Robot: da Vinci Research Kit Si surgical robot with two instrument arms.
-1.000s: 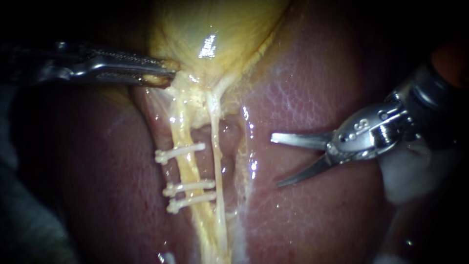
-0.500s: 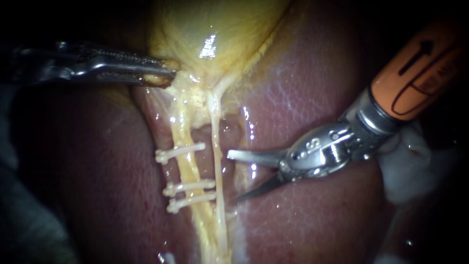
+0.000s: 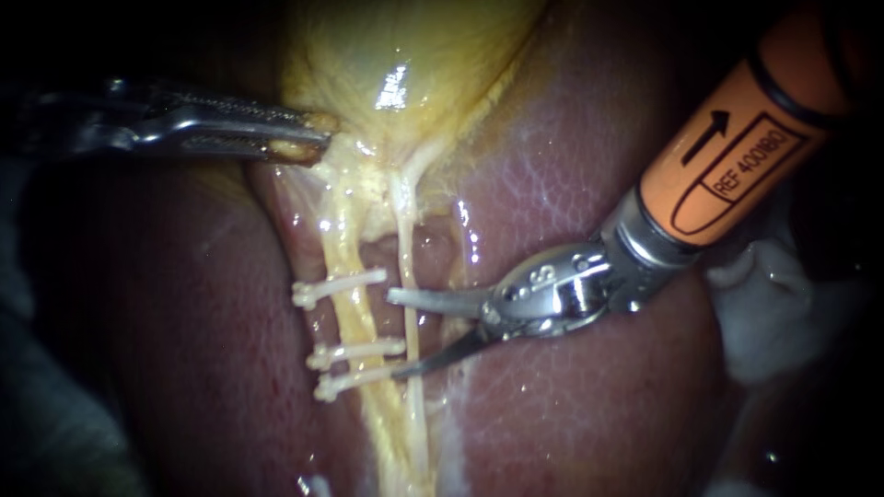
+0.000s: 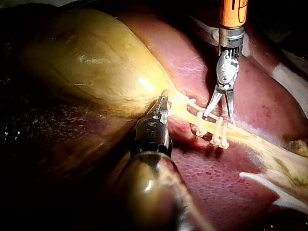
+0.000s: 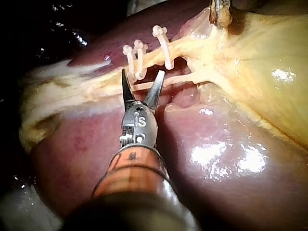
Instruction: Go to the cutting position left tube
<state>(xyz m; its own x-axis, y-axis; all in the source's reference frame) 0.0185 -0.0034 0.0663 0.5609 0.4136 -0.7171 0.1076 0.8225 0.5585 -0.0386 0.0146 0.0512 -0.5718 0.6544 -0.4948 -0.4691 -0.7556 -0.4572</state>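
Right tool (image 3: 391,335): blades held apart, nothing gripped; the thin right tube (image 3: 406,267) is straddled.
Left tube (image 3: 353,317): just left of the blade tips, long axis near-to-far.
Room: the gap between the single clip (image 3: 339,288) and the paired clips (image 3: 357,364) is judged the way in.
Left tool (image 3: 313,138): far, clamped on the gallbladder (image 3: 405,55).

Bare left tube (image 3: 354,318) between clips (image 3: 357,351) — right tube (image 3: 406,269) in the way

a surgical practice lab is indicated by a glossy dark-red liver (image 3: 589,138), a yellow gallbladder (image 3: 405,55) and white plastic clips (image 3: 341,287).
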